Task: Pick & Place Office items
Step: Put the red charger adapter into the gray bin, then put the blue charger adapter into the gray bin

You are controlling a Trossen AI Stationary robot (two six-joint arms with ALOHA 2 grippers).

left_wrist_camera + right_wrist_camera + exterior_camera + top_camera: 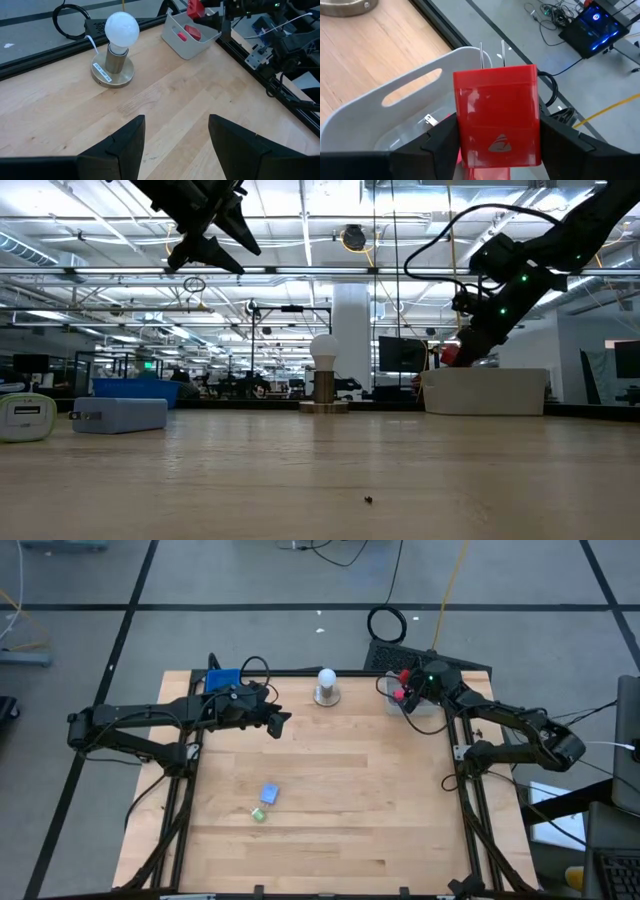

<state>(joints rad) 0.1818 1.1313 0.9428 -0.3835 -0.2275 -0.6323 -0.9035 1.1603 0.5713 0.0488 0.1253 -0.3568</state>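
Both arms reach toward the table's far edge, raised clear of the surface. The left gripper (284,723) hangs in the air at the far left, its two dark fingers (122,145) spread with a clear gap. The right gripper (404,690), at the far right corner, is letting go of a red block (496,112) between its fingers

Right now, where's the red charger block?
In the right hand, being let go over the grey tray at the table's far right corner, right of the bulb lamp.
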